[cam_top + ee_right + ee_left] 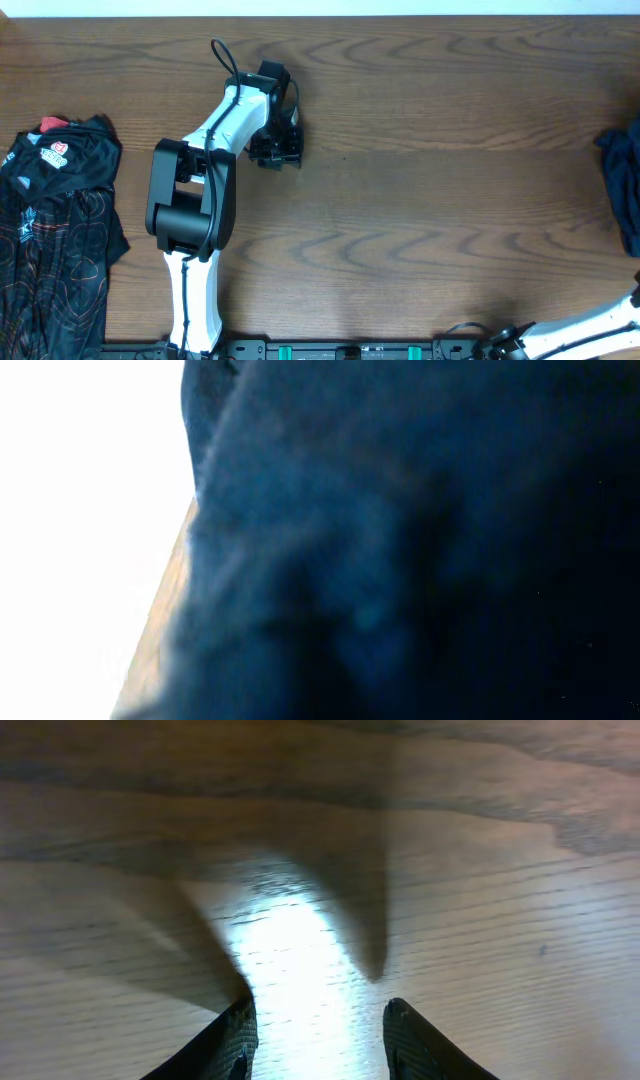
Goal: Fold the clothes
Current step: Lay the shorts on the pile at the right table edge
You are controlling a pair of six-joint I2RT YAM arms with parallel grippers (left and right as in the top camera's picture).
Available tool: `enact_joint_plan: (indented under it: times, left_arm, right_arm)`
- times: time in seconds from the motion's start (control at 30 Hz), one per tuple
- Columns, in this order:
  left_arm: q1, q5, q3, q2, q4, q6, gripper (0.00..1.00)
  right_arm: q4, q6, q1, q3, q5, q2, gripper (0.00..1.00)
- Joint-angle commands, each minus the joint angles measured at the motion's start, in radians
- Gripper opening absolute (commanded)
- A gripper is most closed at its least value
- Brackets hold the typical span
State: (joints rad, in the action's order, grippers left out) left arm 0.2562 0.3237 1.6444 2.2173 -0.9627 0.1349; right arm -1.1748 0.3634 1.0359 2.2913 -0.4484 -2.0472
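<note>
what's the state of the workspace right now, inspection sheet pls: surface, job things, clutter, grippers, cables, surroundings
surface: dark wood-grain table, glare patch in the left wrist view
job's things: black jersey with red lines and a white-red logo, crumpled at the left edge; blue cloth bunched at the right edge, partly out of frame, unfolded
clutter: nothing seen
grippers: left gripper open over bare wood, holding nothing; right gripper shut, fingers not seen, blue cloth fills its camera, whether it holds cloth cannot be told
cables: black cable loops off the left arm
surroundings: black rail with green parts along the near edge; pale strip beyond the far edge
</note>
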Motion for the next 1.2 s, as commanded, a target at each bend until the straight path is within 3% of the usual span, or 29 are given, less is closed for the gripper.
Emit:
enact_joint_plan:
  times: [0.0, 0.27, 0.63, 0.93, 1.03, 1.07, 1.1, 1.13, 1.17]
  left_arm:
    - [0.003, 0.035, -0.027, 0.051, 0.001, 0.009, 0.44]
    - [0.003, 0.061, -0.027, 0.051, -0.004, 0.009, 0.44]
    - [0.003, 0.061, -0.027, 0.051, -0.008, 0.009, 0.44]
    - [0.003, 0.061, -0.027, 0.051, 0.012, 0.009, 0.45]
    - [0.003, 0.061, -0.027, 0.051, 0.015, 0.009, 0.51]
    - [0.003, 0.061, -0.027, 0.051, 0.015, 0.008, 0.56]
    - [0.003, 0.061, -0.027, 0.051, 0.014, 0.009, 0.57]
    - [0.003, 0.061, -0.027, 0.051, 0.015, 0.009, 0.57]
    - [0.003, 0.061, -0.027, 0.051, 0.015, 0.009, 0.63]
  right_arm:
    - [0.010, 0.011, 0.040, -0.010, -0.068, 0.020, 0.01]
    - [0.130, -0.100, 0.132, -0.274, -0.285, 0.020, 0.01]
    - [0.469, -0.115, 0.221, -0.732, -0.327, 0.035, 0.01]
    - [0.575, -0.106, 0.248, -0.810, -0.303, 0.037, 0.01]
    - [0.585, -0.107, 0.248, -0.810, -0.303, 0.037, 0.01]
    - [0.589, -0.107, 0.247, -0.810, -0.299, 0.037, 0.16]
    - [0.592, -0.107, 0.246, -0.810, -0.299, 0.037, 0.49]
    - [0.592, -0.106, 0.246, -0.810, -0.299, 0.037, 0.99]
    - [0.593, -0.106, 0.246, -0.810, -0.301, 0.037, 0.99]
